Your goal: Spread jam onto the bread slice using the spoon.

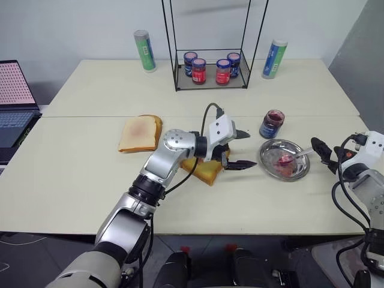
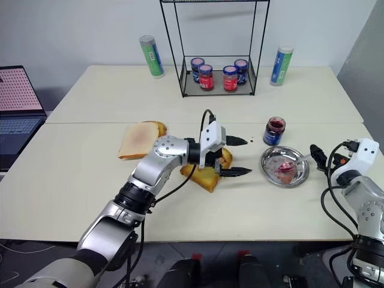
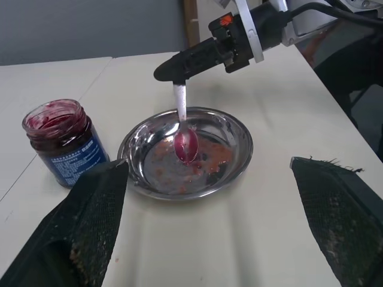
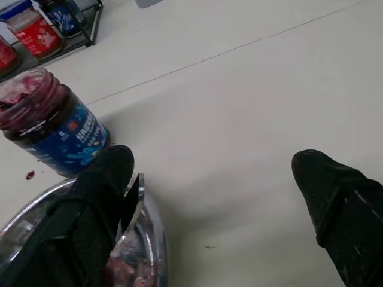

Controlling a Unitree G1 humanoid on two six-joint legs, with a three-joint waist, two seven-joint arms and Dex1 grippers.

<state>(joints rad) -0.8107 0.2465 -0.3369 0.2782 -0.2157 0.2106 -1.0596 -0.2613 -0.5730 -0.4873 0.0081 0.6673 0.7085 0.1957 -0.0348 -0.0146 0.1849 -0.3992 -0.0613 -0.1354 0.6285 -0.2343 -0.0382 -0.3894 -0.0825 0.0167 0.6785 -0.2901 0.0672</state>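
The bread slice point(image 1: 207, 174), golden with a tan crust, lies at mid-table, partly hidden under my left gripper point(image 1: 252, 149), which hovers open just over its right edge and points toward the steel dish point(image 1: 264, 165). The spoon point(image 3: 185, 140) rests in that dish, its bowl red with jam and its handle leaning out over the right rim. My right gripper point(image 1: 324, 155) stands open at the dish's right side, one finger point(image 4: 102, 197) against the spoon handle and the other well apart. The jam jar point(image 1: 272, 124), lidless with a blue label, stands just behind the dish.
A paler bread slice point(image 1: 140, 133) lies left of the golden one. At the back, a wire rack point(image 1: 210, 81) holds several lidded jars, with a green tube point(image 1: 144, 51) and a blue tube point(image 1: 274, 59) on either side. A laptop point(image 1: 12, 102) sits at the far left.
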